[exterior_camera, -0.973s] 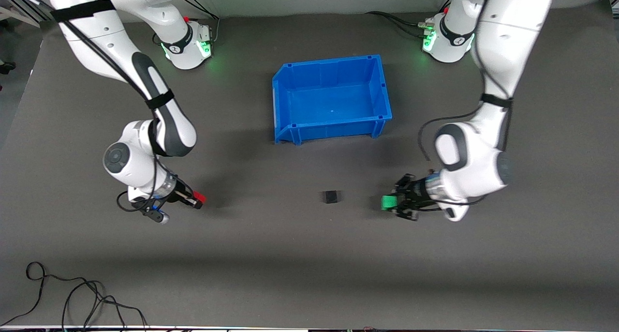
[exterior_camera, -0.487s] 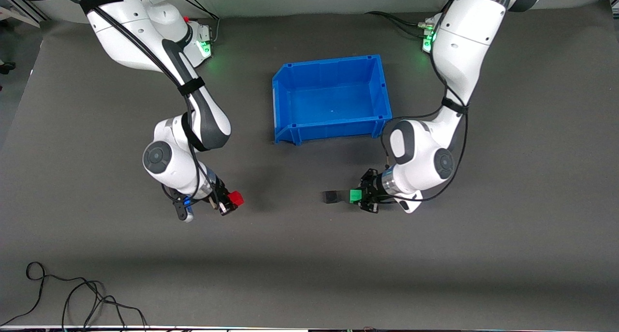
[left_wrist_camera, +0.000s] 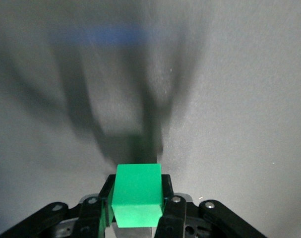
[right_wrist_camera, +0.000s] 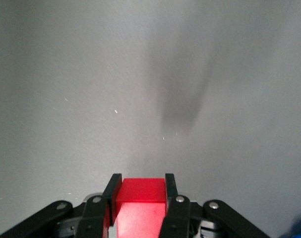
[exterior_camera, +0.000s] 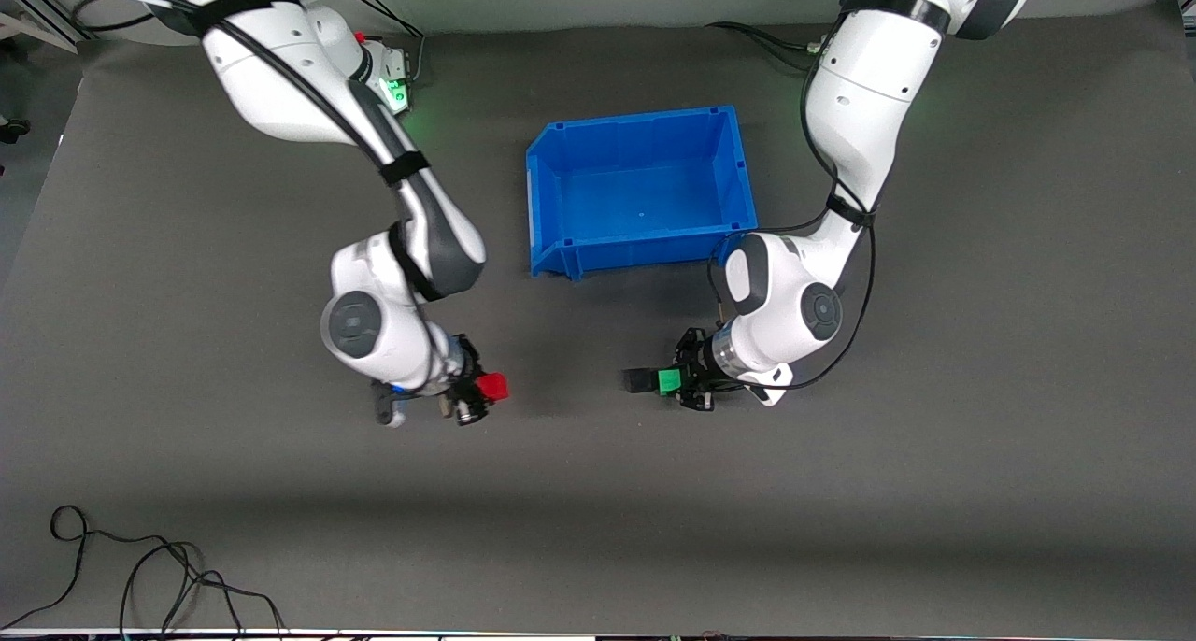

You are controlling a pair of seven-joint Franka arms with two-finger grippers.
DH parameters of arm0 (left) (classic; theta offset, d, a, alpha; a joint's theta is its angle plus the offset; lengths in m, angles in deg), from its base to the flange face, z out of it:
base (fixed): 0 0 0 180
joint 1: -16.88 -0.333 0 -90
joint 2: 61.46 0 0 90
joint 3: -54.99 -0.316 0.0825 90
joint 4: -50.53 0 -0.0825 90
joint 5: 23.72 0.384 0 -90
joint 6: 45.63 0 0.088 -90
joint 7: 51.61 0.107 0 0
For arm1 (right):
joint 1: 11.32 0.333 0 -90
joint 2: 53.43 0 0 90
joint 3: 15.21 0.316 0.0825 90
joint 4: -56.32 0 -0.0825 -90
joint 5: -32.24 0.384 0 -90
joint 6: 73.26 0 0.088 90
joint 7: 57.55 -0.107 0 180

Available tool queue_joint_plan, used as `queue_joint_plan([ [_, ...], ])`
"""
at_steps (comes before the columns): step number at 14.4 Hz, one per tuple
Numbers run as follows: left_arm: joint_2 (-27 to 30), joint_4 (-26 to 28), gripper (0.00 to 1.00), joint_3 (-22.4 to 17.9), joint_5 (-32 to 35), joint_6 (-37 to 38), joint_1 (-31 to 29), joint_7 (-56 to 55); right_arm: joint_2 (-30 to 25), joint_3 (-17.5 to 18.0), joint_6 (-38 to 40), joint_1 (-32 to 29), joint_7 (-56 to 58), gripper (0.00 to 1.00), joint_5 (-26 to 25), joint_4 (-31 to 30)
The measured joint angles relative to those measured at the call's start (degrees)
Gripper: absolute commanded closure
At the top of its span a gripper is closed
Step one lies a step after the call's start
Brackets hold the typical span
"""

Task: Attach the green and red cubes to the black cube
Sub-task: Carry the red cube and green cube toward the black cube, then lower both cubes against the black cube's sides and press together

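Front view: the black cube (exterior_camera: 638,380) sits on the bare mat, nearer the camera than the blue bin (exterior_camera: 643,191). The left gripper (exterior_camera: 675,382) grasps the green cube (exterior_camera: 669,381) and holds it just beside the black cube on the left arm's side, touching or very close; contact cannot be confirmed. The right gripper (exterior_camera: 484,391) grasps the red cube (exterior_camera: 492,387), well apart from the black cube, toward the right arm's end of the table. Judged progress: green cube about to attach or just attached, red cube's approach and join left to do.

Left wrist view: fingers (left_wrist_camera: 168,198) clamp the green cube (left_wrist_camera: 137,192) by opposite faces; bright, clean-edged, square in the grip. The black cube cannot be made out here.

Right wrist view: red cube (right_wrist_camera: 140,200) pinched between both fingers (right_wrist_camera: 169,191), solid colour, sitting level over grey mat; no black cube in sight.
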Motion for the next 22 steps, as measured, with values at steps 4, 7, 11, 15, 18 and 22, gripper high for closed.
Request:
queue_joint_plan([
  [4,-1.49,-1.48,0.81,0.00,0.00,-1.30,1.40,-2.27,5.09,-0.02,-0.05,3.37,-8.60,1.00,-1.39,5.33],
  [7,-1.99,-2.63,0.81,0.00,0.02,-1.48,2.42,-4.14,9.43,-0.02,-0.05,4.56,-13.79,1.00,-1.54,10.67],
  [11,-3.11,-4.40,0.81,0.00,0.02,-1.97,4.42,-5.29,14.43,-0.08,-0.09,7.01,-19.80,1.00,-2.39,15.33],
  [15,-3.70,-4.54,0.81,0.00,0.02,-3.82,5.59,-5.57,17.21,-0.10,-0.10,7.76,-21.36,1.00,-2.70,18.38],
  [18,-3.82,-4.63,0.80,-0.04,0.02,-3.84,5.63,-5.57,18.35,-0.12,-0.12,8.79,-21.78,1.00,-2.75,19.13],
  [22,-4.02,-4.81,0.80,-0.06,0.02,-3.92,5.74,-5.60,18.47,-0.25,-0.07,9.21,-22.01,1.00,-2.93,19.47],
])
